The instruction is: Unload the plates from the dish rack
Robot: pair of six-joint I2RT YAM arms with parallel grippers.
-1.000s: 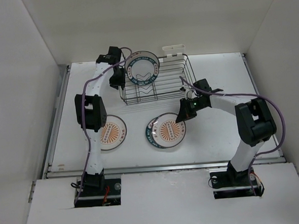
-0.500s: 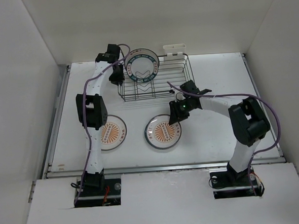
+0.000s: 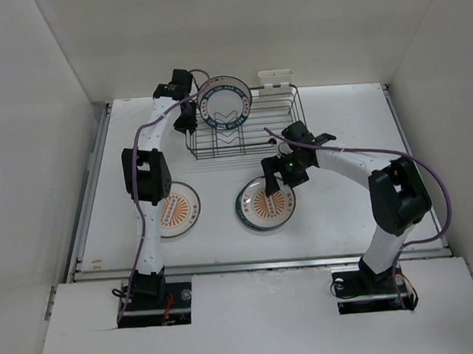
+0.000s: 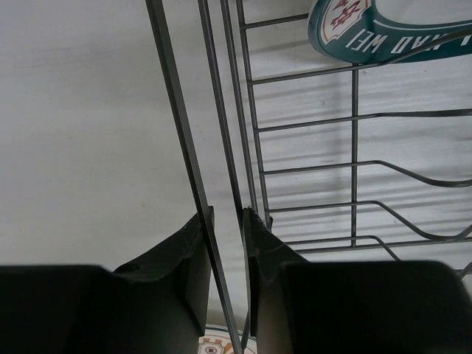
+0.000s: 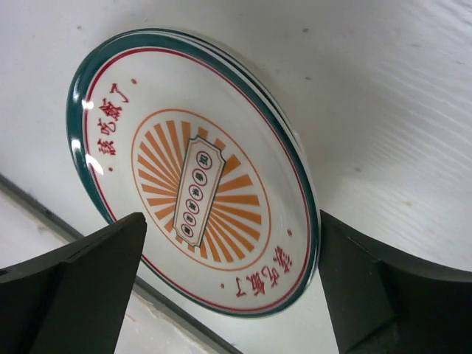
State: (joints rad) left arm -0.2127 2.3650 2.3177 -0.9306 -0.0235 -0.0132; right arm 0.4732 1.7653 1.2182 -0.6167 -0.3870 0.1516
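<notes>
My left gripper (image 4: 225, 228) is slightly open around a rim wire at the left end of the dish rack (image 3: 250, 136). My right gripper (image 3: 269, 185) hangs with its jaws spread wide over the sunburst plate (image 5: 195, 173), which lies on top of another plate just in front of the rack; neither finger touches it. A second sunburst plate (image 3: 177, 210) lies to its left, well apart.

One green-rimmed plate (image 3: 224, 105) stands on edge in the rack's left end, its face turned towards my bases. From my right jaws it lies beyond the rack's near wall and to the left. My left arm is nearer (but busy), so I judge the right must rise over the rim and drop onto the plate's top edge. The table right of the grounded plates is bare.
</notes>
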